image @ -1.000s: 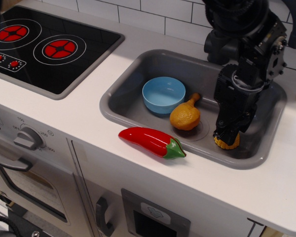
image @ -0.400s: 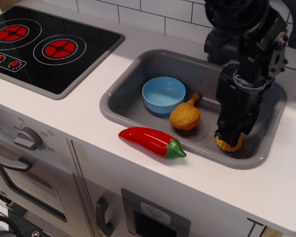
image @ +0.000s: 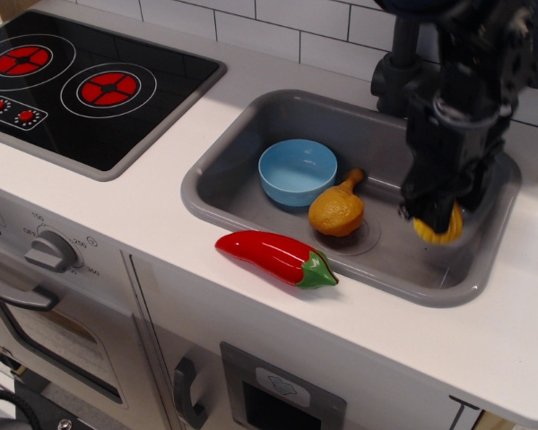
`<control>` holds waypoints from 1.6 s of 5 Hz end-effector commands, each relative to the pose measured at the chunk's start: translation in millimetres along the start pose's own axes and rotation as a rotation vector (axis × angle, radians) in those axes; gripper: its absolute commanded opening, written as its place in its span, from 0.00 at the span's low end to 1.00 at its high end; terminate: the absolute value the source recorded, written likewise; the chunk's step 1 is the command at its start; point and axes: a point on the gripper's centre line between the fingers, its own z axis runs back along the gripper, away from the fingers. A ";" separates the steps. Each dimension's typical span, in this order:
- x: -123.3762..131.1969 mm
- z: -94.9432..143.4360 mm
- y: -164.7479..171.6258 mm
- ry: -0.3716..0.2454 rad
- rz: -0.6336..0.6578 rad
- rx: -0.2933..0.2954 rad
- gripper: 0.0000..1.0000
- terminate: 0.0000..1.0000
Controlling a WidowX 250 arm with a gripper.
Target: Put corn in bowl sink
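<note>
The yellow corn (image: 439, 229) is held in my black gripper (image: 438, 215), lifted a little above the floor of the grey sink (image: 251, 134) at its right end. The jaws are shut on the corn's upper part; only its lower ribbed end shows. The light blue bowl (image: 297, 172) stands empty in the sink's left half, well to the left of the gripper.
An orange-brown toy drumstick (image: 338, 210) lies between the bowl and the gripper, by the drain. A red chili pepper (image: 276, 257) lies on the white counter at the sink's front rim. A black stove top (image: 81, 85) is at the left. A tiled wall stands behind.
My gripper has risen with the corn, lifting it off the sink floor. The bowl, drumstick and pepper have not moved.
</note>
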 end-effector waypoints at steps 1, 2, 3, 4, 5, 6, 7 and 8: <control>54.5 34.6 -8.0 -0.035 0.031 -0.038 0.00 0.00; 75.2 35.5 -2.8 -0.057 0.023 -0.027 0.00 0.00; 97.3 43.8 -1.5 -0.045 0.045 -0.045 0.00 0.00; 117.5 44.2 -2.6 -0.050 0.081 -0.040 0.00 0.00; 128.4 34.2 -1.6 -0.068 0.078 -0.022 0.00 0.00; 133.5 23.7 2.5 -0.084 0.056 0.000 0.00 0.00; 133.2 14.0 6.9 -0.105 0.037 0.015 0.00 0.00; 135.0 15.9 8.3 -0.102 0.051 0.017 0.00 0.00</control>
